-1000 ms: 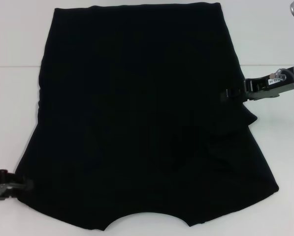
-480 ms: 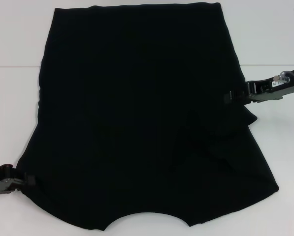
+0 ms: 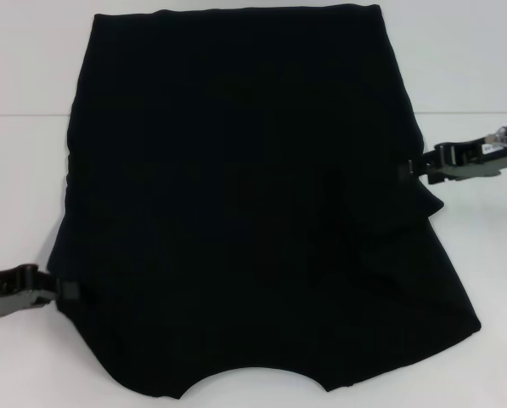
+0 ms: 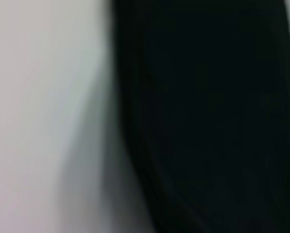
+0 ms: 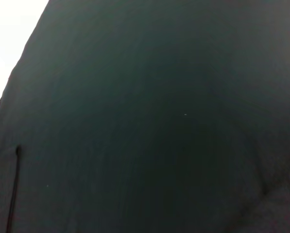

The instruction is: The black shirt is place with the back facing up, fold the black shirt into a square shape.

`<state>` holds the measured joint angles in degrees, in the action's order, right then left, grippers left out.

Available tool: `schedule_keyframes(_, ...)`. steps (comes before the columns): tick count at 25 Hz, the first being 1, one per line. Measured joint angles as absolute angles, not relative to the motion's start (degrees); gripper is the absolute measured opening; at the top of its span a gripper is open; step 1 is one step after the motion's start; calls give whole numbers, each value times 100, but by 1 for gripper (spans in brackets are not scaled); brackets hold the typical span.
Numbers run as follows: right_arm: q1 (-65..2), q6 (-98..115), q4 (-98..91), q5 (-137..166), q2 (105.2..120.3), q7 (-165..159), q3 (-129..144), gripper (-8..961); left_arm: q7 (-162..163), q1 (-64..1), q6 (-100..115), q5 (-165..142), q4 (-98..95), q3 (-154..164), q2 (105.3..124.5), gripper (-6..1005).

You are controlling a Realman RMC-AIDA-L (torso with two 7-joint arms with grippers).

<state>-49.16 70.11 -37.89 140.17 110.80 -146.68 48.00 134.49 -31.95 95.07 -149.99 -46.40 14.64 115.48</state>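
Head view, black shirt (image 3: 245,204): you see it spread flat on the white table (image 3: 24,170), neckline curve at the near edge.
Head view, left gripper (image 3: 64,291): at the shirt's near left edge, touching the cloth; whether it pinches, you cannot tell.
Head view, right gripper (image 3: 410,172): at the right edge by a rumpled fold; grip cannot be told.
Left wrist view: shirt edge beside table.
Right wrist view: dark cloth fills it.

No text, label, brand, number or sign could be read anywhere. The black shirt (image 3: 245,204) showed only plain dark fabric, with no lettering visible in any view.
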Motion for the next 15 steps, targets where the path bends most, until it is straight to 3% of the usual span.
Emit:
schedule_keyframes(10, -4367, 8338, -4028, 14401, 10848, -14408, 4743, 592, 13226, -3398, 9774, -14582, -4437, 1500, 11448, 42)
schedule_keyframes(15, -4075, 8704, -4040, 14448, 10819, -14341, 4723, 578, 13292, -3480, 9630, -14581, -4431, 1479, 11405, 42)
